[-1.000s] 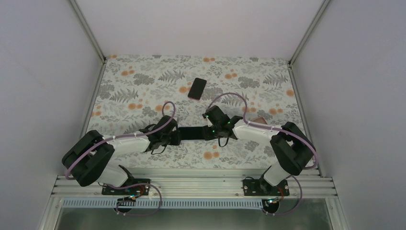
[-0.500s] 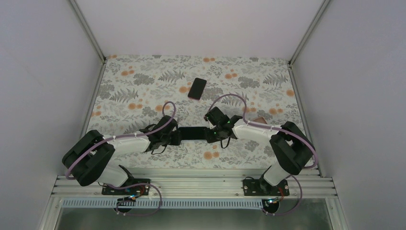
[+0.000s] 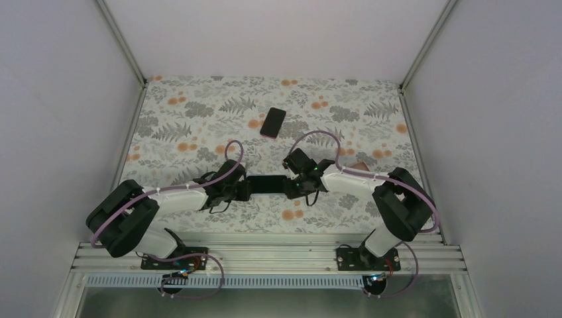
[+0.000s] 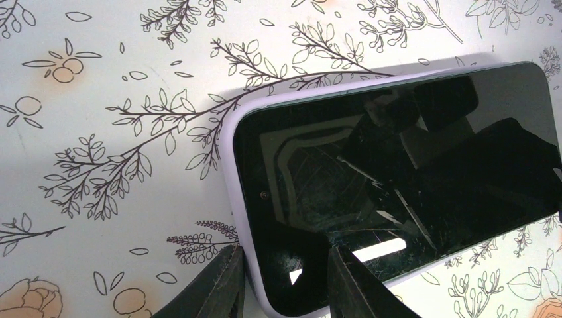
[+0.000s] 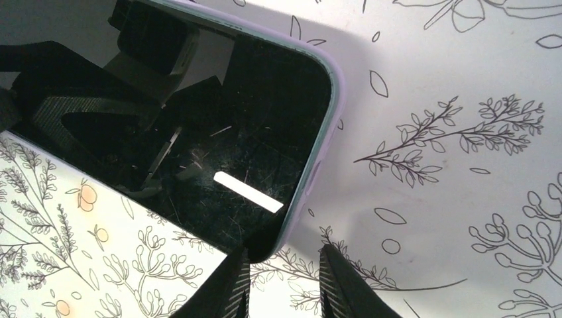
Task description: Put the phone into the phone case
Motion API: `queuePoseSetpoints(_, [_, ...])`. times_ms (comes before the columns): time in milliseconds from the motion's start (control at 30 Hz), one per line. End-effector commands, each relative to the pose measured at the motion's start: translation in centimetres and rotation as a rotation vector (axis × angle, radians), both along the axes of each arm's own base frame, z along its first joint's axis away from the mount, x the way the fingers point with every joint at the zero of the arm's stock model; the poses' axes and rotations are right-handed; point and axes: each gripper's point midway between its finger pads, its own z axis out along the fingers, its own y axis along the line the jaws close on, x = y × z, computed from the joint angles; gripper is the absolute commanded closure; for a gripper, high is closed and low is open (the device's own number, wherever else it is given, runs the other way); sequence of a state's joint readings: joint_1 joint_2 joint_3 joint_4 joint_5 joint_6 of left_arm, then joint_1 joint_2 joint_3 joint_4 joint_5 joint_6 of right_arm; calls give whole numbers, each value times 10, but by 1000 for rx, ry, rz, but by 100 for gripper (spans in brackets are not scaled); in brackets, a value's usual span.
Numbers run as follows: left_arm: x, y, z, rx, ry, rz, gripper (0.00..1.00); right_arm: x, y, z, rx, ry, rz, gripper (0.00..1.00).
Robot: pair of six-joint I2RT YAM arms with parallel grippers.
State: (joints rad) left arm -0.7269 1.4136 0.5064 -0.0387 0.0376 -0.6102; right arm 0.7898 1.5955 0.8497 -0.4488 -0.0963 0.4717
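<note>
A black phone point(image 3: 268, 184) lies flat on the floral mat between my two grippers. The wrist views show it screen up point(image 4: 397, 185) inside a lavender case point(image 4: 233, 179). My left gripper point(image 3: 244, 187) is at its left end, jaws partly open point(image 4: 285, 281): one finger is beside the case rim, the other over the screen corner. My right gripper point(image 3: 291, 183) is at the right end, jaws narrowly open point(image 5: 283, 278). The phone point(image 5: 199, 152) and case rim point(image 5: 328, 132) reach its left finger at one corner. Neither gripper clamps it.
A second dark phone-shaped thing point(image 3: 273, 122) with a pinkish rim lies farther back on the mat. A small pinkish-brown object point(image 3: 360, 164) sits by the right forearm. White walls and metal posts close in the mat on three sides.
My right gripper has shifted slightly right and nearer. The left arm and the phone have hardly moved.
</note>
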Motion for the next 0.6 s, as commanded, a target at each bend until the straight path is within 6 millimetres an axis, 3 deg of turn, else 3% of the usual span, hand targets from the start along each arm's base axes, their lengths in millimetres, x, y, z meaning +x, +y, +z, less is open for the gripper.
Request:
queuePoseSetpoints(0, [-23,7,-18,39,83,-41,67,4,-5,-7,-52,14,-12,75])
queuePoseSetpoints(133, [-22,6,-17,34,81,-45,67,7,-3,-8,-62,13,-12,75])
queuePoseSetpoints(267, [-22,5,-17,33,80,-48,67,5,-9,-24,-115,45,-13,78])
queuePoseSetpoints(567, [-21,5,-17,37,79,-49,67,-7,-38,-53,-284,110,-36,81])
